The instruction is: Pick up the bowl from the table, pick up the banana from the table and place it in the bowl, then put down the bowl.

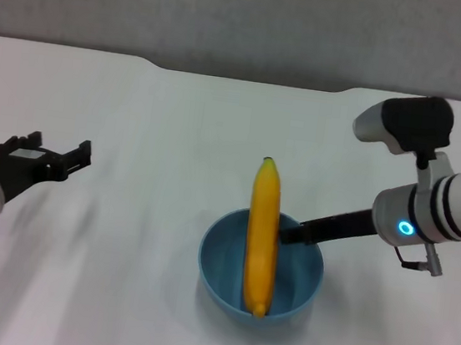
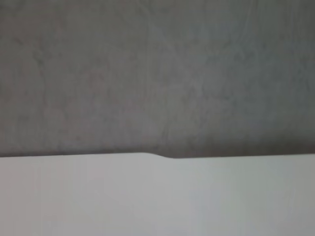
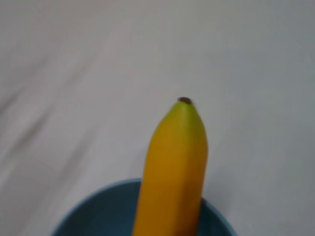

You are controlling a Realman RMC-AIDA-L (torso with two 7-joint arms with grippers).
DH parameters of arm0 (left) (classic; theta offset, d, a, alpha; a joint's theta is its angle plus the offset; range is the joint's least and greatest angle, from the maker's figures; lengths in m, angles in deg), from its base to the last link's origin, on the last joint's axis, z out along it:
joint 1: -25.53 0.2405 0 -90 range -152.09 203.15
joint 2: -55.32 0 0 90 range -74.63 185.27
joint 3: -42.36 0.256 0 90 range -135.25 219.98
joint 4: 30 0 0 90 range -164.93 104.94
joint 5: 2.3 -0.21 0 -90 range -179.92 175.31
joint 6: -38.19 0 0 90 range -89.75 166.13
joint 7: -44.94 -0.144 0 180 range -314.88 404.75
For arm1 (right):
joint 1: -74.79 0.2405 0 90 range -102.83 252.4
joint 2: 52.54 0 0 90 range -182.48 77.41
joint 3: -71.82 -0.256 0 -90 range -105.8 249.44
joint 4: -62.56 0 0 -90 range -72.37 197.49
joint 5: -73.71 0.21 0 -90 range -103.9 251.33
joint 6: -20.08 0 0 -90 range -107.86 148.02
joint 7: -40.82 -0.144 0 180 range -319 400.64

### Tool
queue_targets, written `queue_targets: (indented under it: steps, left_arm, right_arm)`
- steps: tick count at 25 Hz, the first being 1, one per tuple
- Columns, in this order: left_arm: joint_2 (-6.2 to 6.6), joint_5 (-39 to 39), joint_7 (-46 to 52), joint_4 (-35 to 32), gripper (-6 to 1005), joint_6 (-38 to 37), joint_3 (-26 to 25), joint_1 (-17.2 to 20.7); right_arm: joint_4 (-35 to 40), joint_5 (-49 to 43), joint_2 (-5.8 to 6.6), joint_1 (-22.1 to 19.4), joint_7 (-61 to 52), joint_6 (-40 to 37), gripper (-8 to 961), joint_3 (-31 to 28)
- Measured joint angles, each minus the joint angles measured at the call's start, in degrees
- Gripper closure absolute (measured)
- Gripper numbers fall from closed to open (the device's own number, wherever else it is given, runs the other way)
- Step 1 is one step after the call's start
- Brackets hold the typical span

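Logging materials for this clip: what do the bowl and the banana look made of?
The bowl: likely light-blue plastic, smooth with a soft sheen inside. The banana: uniform yellow-orange skin, unblemished, dark tip; real or a plastic replica cannot be told.

head: high, looking down on table (image 1: 135, 127)
left wrist: low, faces table's far edge
right wrist: close on banana (image 3: 172, 172), shared with head

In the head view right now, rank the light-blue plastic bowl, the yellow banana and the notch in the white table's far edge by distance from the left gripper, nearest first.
1. Light-blue plastic bowl: to the right of the left gripper, toward the near edge.
2. Yellow banana: propped in the bowl, just beyond its near rim; nearly a tie with the bowl.
3. Notch in the white table's far edge: farthest, at the back.
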Motion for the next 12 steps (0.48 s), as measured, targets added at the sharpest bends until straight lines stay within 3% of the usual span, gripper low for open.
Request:
queue_targets:
  steps: [6, 12]
  left_arm:
    - [0.10, 0.1, 1.2, -4.9, 120, 8.1, -6.0, 0.2]
    - [0.19, 0.0, 1.0, -9.5, 121, 16.0, -10.9, 0.3]
  right_arm:
    - [12.6, 0.0, 0.18, -7.6, 1.4, 3.5, 403, -0.8]
    - [17.7, 0.0, 0.23, -12.6, 5.7, 4.1, 169, -4.3]
